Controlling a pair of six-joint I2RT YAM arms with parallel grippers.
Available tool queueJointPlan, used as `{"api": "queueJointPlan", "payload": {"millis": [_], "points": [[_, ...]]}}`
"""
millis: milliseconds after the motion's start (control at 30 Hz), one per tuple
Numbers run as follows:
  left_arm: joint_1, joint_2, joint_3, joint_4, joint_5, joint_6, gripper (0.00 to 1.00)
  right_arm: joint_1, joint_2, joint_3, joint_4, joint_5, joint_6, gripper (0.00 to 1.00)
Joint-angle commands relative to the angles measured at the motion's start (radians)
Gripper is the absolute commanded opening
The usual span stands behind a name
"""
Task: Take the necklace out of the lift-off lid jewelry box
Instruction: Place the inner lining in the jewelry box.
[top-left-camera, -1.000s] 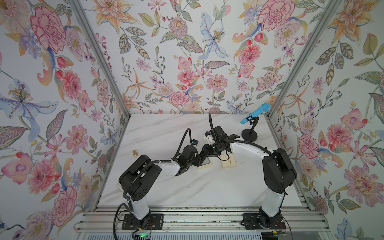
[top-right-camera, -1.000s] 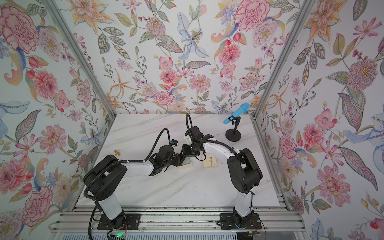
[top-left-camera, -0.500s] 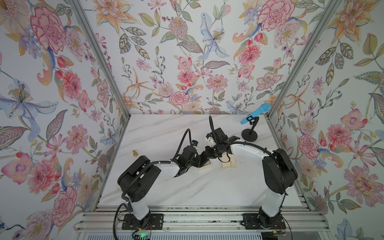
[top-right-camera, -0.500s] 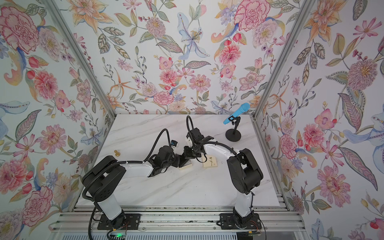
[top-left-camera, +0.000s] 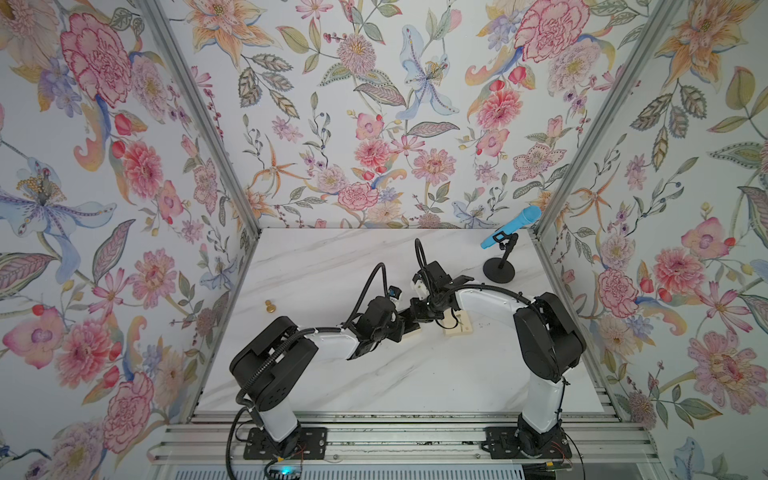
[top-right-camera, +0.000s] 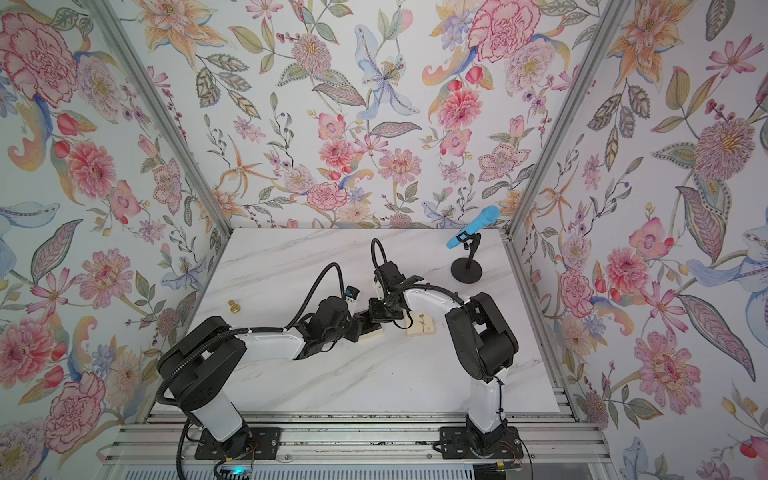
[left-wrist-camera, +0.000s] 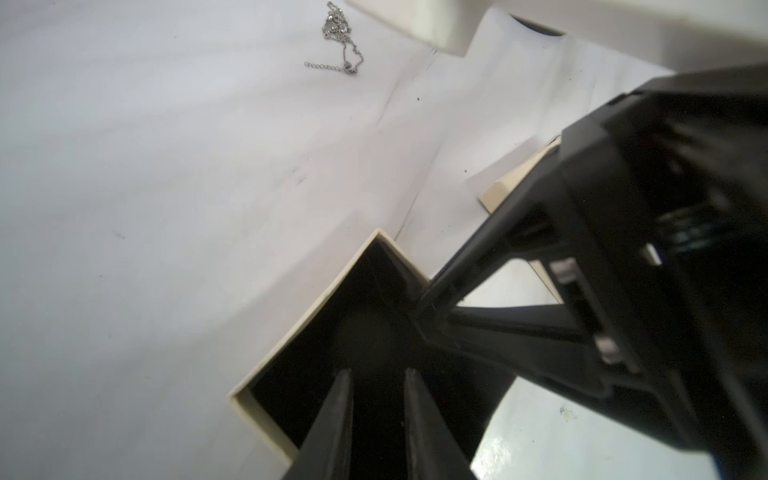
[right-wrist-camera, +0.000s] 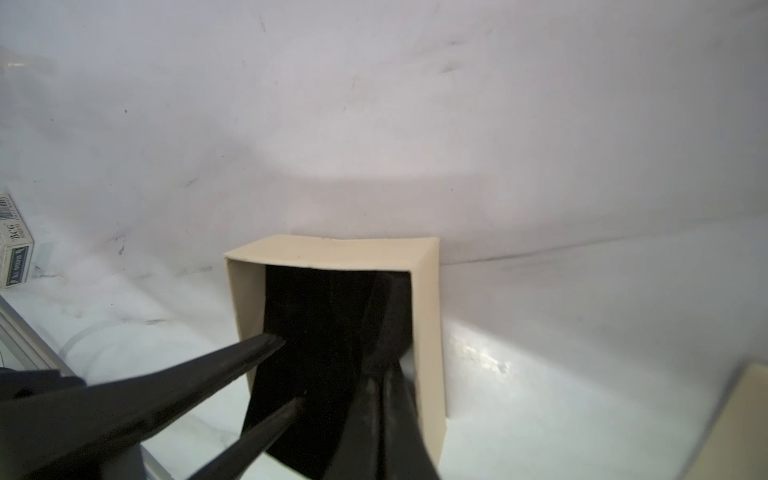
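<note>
Tabletop (top-left-camera: 374, 374), white marble. Square cream cardboard jewelry box base (right-wrist-camera: 332, 251), black foam lining. Left gripper (left-wrist-camera: 378, 372): tips slightly apart, inside box. Right gripper (right-wrist-camera: 388, 291): closed, inside box. Thin silvery chain necklace (left-wrist-camera: 338, 37): on tabletop, well apart from box.

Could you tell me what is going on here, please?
Both arms are working at the open jewelry box base. The right gripper is shut with its tips inside it, and the left gripper hangs narrowly open over the black lining. The lid lies beside it, and the necklace already lies on the table.
</note>
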Motion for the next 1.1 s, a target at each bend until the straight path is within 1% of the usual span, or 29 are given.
{"api": "queueJointPlan", "payload": {"millis": [0, 167, 200, 267, 333, 433, 533, 700, 733, 767, 833, 933, 1000, 1067], "points": [[-0.018, 0.036, 0.024, -0.004, 0.016, -0.007, 0.25, 0.008, 0.028, -0.019, -0.01, 0.034, -0.002, 0.0], [-0.03, 0.08, 0.065, -0.041, -0.002, -0.007, 0.24, 0.007, 0.024, -0.017, -0.004, 0.027, -0.002, 0.0], [-0.036, 0.084, 0.067, -0.041, -0.002, -0.009, 0.24, 0.006, 0.024, -0.013, -0.004, 0.025, -0.002, 0.01], [-0.039, 0.101, 0.079, -0.051, -0.006, -0.011, 0.24, 0.0, 0.022, -0.008, -0.003, 0.011, -0.002, 0.06], [-0.039, 0.123, 0.102, -0.094, -0.027, -0.014, 0.23, -0.008, 0.002, -0.011, 0.001, 0.01, 0.002, 0.17], [-0.038, 0.143, 0.109, -0.106, -0.028, -0.022, 0.22, -0.015, -0.039, -0.018, 0.012, -0.006, 0.002, 0.26], [-0.038, 0.154, 0.115, -0.113, -0.034, -0.027, 0.21, -0.021, -0.077, -0.023, 0.012, -0.013, 0.004, 0.28], [-0.038, 0.167, 0.136, -0.13, -0.035, -0.022, 0.2, -0.03, -0.143, -0.042, 0.012, -0.004, 0.011, 0.26], [-0.038, 0.169, 0.14, -0.133, -0.035, -0.022, 0.21, -0.03, -0.155, -0.048, 0.011, -0.002, 0.01, 0.21], [-0.037, 0.171, 0.143, -0.137, -0.038, -0.021, 0.21, -0.03, -0.163, -0.05, 0.011, -0.001, 0.01, 0.18], [-0.037, 0.174, 0.148, -0.139, -0.035, -0.021, 0.2, -0.03, -0.178, -0.059, 0.011, -0.003, 0.009, 0.16], [-0.038, 0.167, 0.148, -0.131, -0.038, -0.027, 0.2, -0.028, -0.174, -0.069, 0.011, -0.011, 0.009, 0.06], [-0.037, 0.154, 0.144, -0.12, -0.038, -0.028, 0.2, -0.025, -0.168, -0.078, 0.011, -0.011, 0.009, 0.03], [-0.037, 0.126, 0.133, -0.104, -0.046, -0.027, 0.23, -0.021, -0.165, -0.087, 0.012, -0.008, 0.011, 0.02]]}}
